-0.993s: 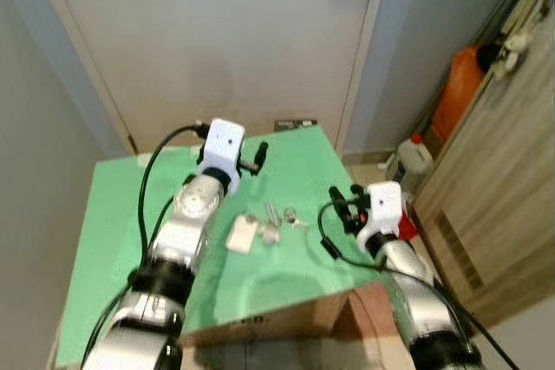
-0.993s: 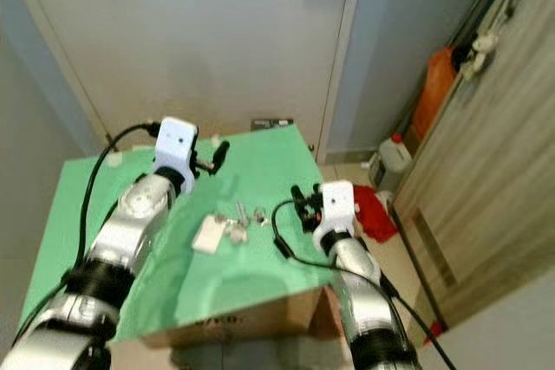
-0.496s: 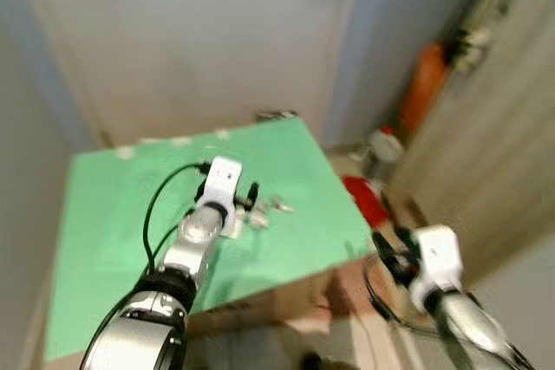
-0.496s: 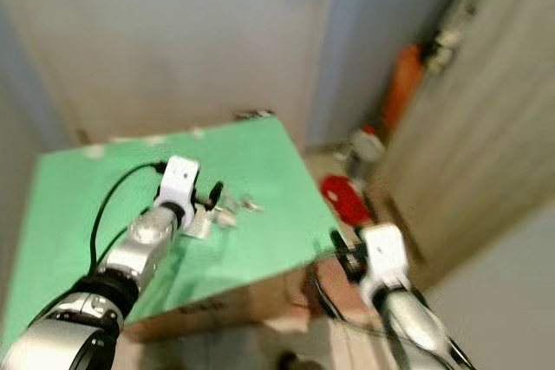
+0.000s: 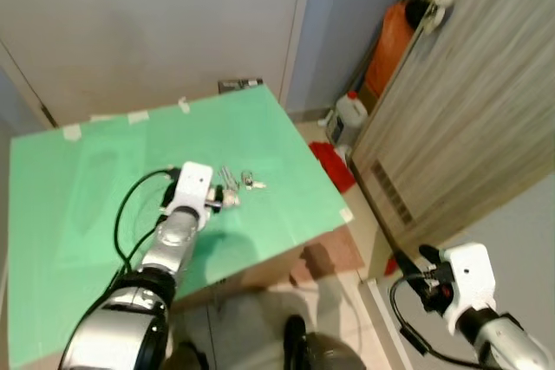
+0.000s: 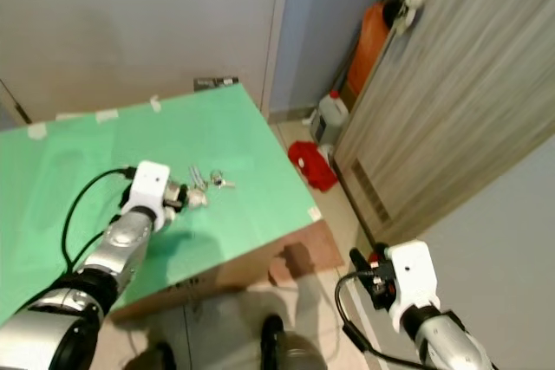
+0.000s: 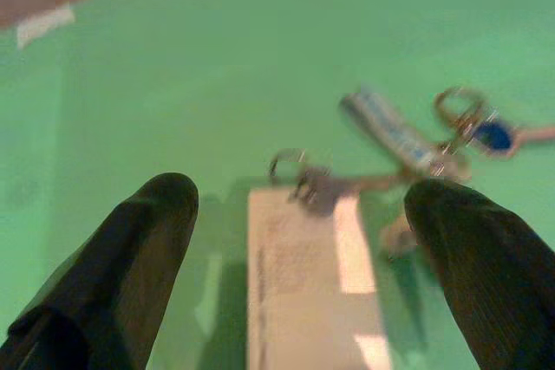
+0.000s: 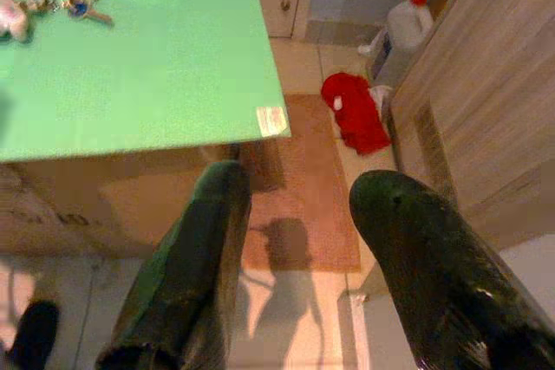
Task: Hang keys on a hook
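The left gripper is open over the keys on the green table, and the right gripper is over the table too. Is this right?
Partly. The left gripper is open over the keys on the green table, but the right gripper hangs off the table over the floor, as the right eye view shows.

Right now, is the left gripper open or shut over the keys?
Open. The left gripper has its fingers spread either side of the keys and white tag.

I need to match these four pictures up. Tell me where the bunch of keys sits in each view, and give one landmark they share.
Left eye view: keys on the green table top, just beyond the left gripper.
Right eye view: same spot, centre-left.
Left wrist view: beyond the open fingers, by a white tag.
Right wrist view: far corner of the picture.
Shared landmark: the green table top.
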{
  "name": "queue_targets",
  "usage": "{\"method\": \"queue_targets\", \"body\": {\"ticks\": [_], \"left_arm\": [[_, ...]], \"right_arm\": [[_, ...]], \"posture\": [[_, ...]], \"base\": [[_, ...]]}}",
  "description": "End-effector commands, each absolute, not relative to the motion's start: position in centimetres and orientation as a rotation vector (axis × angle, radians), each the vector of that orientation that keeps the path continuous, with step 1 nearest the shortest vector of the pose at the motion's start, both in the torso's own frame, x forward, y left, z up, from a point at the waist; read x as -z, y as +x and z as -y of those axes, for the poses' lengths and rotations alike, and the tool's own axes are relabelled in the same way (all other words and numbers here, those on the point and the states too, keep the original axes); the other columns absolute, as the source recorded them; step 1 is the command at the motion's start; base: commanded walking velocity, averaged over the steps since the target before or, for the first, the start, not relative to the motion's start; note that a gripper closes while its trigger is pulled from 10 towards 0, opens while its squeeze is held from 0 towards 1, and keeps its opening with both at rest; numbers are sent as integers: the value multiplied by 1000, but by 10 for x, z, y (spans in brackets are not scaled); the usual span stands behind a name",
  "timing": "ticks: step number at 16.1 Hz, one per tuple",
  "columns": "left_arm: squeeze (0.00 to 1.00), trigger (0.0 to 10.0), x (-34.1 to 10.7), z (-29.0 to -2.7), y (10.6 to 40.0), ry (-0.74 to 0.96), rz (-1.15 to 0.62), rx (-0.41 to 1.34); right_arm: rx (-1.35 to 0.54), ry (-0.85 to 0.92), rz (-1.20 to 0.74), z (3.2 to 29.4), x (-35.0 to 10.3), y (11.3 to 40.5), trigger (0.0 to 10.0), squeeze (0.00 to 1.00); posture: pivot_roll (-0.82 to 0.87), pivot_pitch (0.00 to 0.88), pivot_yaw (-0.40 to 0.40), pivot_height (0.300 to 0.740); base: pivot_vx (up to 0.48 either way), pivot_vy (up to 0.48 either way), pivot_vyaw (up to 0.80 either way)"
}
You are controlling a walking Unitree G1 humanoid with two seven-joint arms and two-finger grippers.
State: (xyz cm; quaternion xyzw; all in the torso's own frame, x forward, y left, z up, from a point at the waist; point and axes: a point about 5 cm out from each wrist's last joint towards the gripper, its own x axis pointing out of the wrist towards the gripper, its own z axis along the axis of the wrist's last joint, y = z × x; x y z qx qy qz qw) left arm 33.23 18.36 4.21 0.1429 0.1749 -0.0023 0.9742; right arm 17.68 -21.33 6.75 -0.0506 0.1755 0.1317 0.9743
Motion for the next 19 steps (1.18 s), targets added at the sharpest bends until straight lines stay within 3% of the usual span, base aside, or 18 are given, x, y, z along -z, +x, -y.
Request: {"method": "queue_targets", "body": {"ticks": [1, 5, 11, 19], "left_arm": [[0, 10000, -40, -182, 331, 281, -357, 4], [0, 10000, -38, -181, 330, 236, -351, 44], [0, 10000, -52, -179, 338, 275, -272, 47], [0, 10000, -56, -149, 343, 278, -254, 154]], "right_arm": [[-256, -108, -360, 219, -72, 175, 10000, 0], [-262, -114, -400, 220, -72, 164, 10000, 0], [-271, -87, -438, 211, -64, 154, 10000, 0], [-263, -73, -454, 210, -62, 150, 10000, 0]], "posture": [[-258, 202, -125, 740], [-276, 224, -133, 740], [-253, 189, -101, 740], [-260, 212, -85, 740]], "base": [[0, 0, 0], [0, 0, 0], [0, 0, 0], [0, 0, 0]]}}
